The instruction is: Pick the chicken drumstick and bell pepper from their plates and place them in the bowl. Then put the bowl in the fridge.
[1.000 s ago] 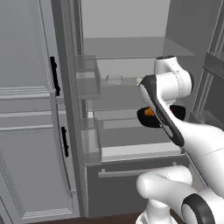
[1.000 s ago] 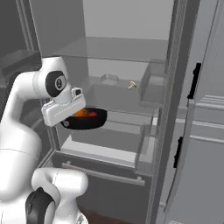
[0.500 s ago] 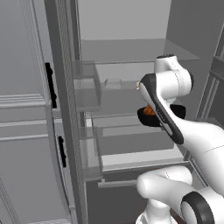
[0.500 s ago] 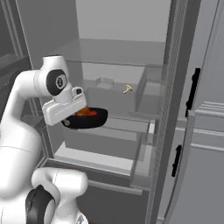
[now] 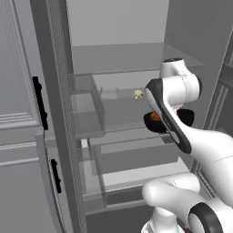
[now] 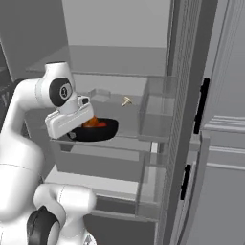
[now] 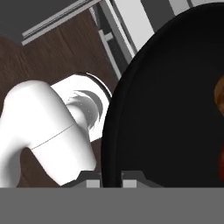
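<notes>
Change: since one second ago both base views have been moved nearer to the fridge (image 5: 118,68), so its shelves look bigger; the bowl (image 6: 95,130) is still held up in front of the arm.
Left cupboard door: a grey door (image 5: 18,113) with a dark handle (image 5: 40,102) is seen at the left of the left base view.
Fridge: it is open, and pale grey walls are seen inside.
Door bin: a clear bin (image 5: 86,111) is hung on the inside of the open door.
Glass shelf: a clear shelf (image 5: 123,109) is seen in the middle of the fridge, behind the bowl.
Small things on shelf: a clear little box (image 5: 108,93) and a small pale thing (image 5: 138,94) are seen at the back of the shelf; what they are cannot be told.
Bowl: the dark bowl is held in the air in front of the glass shelf, at about its height.
Chicken drumstick: an orange-brown piece (image 6: 90,122) is seen inside the bowl, partly hidden by the hand.
Bell pepper: a dark red bit (image 6: 99,124) is seen in the bowl just beside the drumstick.
Gripper: the gripper (image 7: 110,178) is closed tight on the rim of the bowl, one finger on each side of the rim.
Floor: dark brown wood (image 7: 48,57) is seen under the bowl in the hand view.
</notes>
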